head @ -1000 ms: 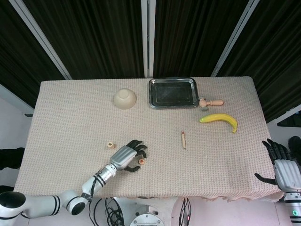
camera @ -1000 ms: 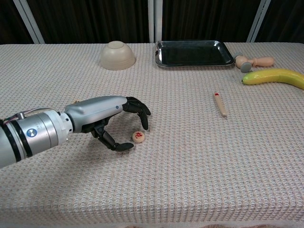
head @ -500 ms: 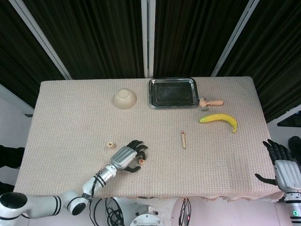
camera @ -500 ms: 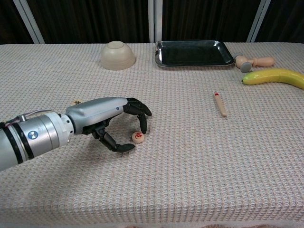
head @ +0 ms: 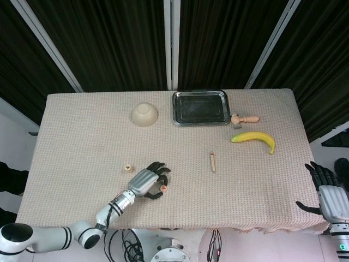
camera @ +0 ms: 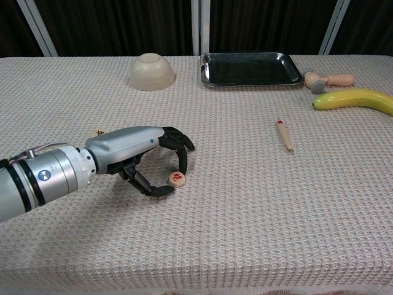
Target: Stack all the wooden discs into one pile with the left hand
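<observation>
A small wooden disc with a red mark [camera: 177, 179] lies on the cloth near the front left, also in the head view [head: 163, 189]. My left hand [camera: 144, 157] [head: 146, 182] reaches over it from the left. A fingertip [camera: 182, 168] presses its top edge and the thumb [camera: 161, 192] touches its lower edge, so the disc is pinched and slightly tipped. A second wooden disc [head: 127, 168] [camera: 98, 133] lies on the cloth to the left, behind the hand. My right hand [head: 326, 192] hangs off the table's right edge with its fingers spread, holding nothing.
A beige bowl [head: 144, 114] sits upside down at the back, with a dark metal tray [head: 199, 107] beside it. A toy wooden hammer, a banana [head: 254, 138] and a small wooden stick [head: 212, 161] lie to the right.
My left hand's fingers have curled in around the red-marked disc, and the thumb has come up against it. The disc has tipped slightly. The right hand has not moved.
</observation>
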Available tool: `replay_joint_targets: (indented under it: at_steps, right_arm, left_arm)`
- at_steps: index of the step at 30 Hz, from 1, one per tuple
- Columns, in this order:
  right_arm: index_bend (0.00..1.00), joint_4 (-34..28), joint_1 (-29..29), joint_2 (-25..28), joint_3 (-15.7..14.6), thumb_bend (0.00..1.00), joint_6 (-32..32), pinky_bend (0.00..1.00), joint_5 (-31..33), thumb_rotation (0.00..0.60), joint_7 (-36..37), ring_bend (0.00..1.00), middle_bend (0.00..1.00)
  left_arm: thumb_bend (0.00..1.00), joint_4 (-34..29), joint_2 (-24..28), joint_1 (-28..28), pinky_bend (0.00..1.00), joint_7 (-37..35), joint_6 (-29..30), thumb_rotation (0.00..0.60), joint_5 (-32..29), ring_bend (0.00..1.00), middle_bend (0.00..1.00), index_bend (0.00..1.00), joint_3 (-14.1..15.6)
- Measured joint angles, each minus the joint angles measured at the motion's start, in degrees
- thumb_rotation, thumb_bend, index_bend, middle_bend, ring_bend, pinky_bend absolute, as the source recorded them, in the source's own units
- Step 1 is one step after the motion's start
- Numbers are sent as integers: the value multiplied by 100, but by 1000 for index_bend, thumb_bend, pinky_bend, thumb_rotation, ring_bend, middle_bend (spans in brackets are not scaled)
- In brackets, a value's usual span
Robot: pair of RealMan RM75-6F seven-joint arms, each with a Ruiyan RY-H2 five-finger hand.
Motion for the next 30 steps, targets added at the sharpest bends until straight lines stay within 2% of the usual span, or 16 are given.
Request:
replay_joint_targets:
  at_steps: [16,23,30]
  right_arm:
    - [0,-45,1,20,-3,0,6,0,-13,600,-33,0,0]
    - [0,-22,0,15,-2,0,10,0,-21,600,3,0,0]
    - [0,-68,-3,26,-18,0,72,0,-106,600,-25,0,0]
  left_arm:
    - [296,-214,176,56,0,-201,99,600,105,0,138,502,26]
    - [296,-759,849,153,0,-178,446,600,161,0,143,511,-112]
    - [297,-930,1507,390,0,114,636,600,-312,0,144,515,-290]
